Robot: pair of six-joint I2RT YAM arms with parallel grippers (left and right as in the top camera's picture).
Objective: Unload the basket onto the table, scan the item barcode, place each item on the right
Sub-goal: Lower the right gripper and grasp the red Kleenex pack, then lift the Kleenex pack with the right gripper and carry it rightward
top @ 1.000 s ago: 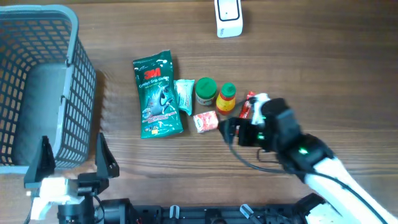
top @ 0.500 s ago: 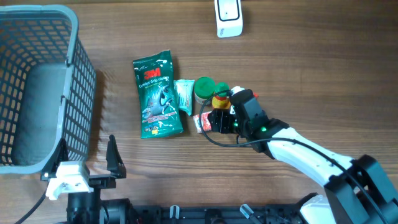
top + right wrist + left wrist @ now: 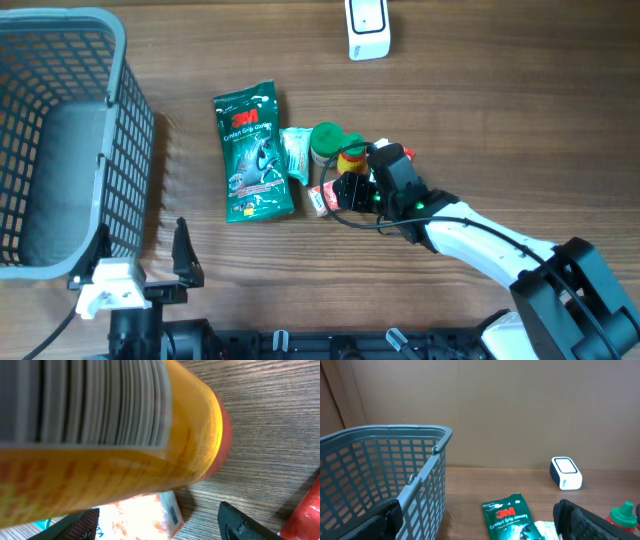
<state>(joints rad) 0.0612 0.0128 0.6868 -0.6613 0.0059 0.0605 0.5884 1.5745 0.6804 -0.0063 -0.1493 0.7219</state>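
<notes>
Wooden table [image 3: 500, 100] — grey basket [image 3: 120, 70], glove pack [image 3: 255, 150], white scanner [image 3: 367, 28]

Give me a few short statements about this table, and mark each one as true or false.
1. The scanner stands apart from the other items. True.
2. The gloves packet is in the basket. False: it lies on the table, beside the basket.
3. The left gripper is open. True.
4. The bottle shows no barcode. False: a barcode faces the right wrist camera.
5. The right gripper is by the basket. False: it is at the bottle.
</notes>
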